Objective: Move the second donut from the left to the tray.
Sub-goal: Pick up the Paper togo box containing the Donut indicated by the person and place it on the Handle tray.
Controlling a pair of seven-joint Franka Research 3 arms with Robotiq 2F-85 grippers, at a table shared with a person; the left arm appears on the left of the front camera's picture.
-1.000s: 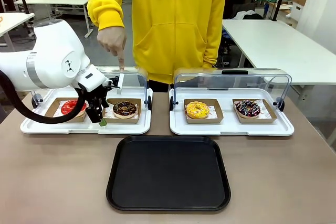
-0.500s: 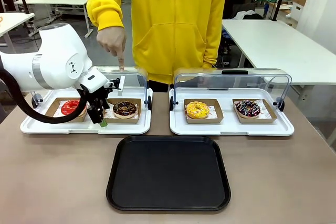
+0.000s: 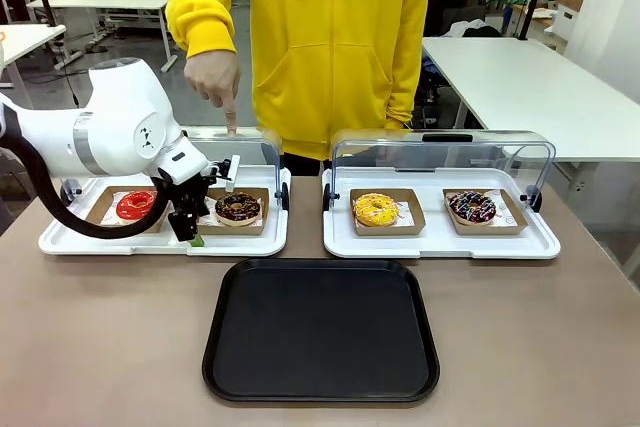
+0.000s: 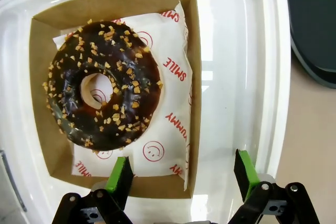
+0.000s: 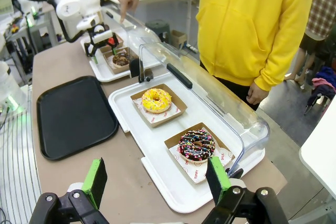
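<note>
White left arm point(image 3: 110, 132), black cable point(image 3: 45, 217), black left pincer point(image 4: 182, 171) (green pads point(image 4: 116, 174)).

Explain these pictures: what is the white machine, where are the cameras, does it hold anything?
The machine is a robot arm. One camera looks across the table at a person whose hand points down; two others sit on the arms' wrists. The left arm's fingers are open, either side of one wall of the cardboard holder carrying a chocolate donut; nothing is gripped. The right arm's fingers are open, empty. A red donut, a yellow donut and a sprinkled donut lie in white lidded trays; a black tray lies nearer.
</note>
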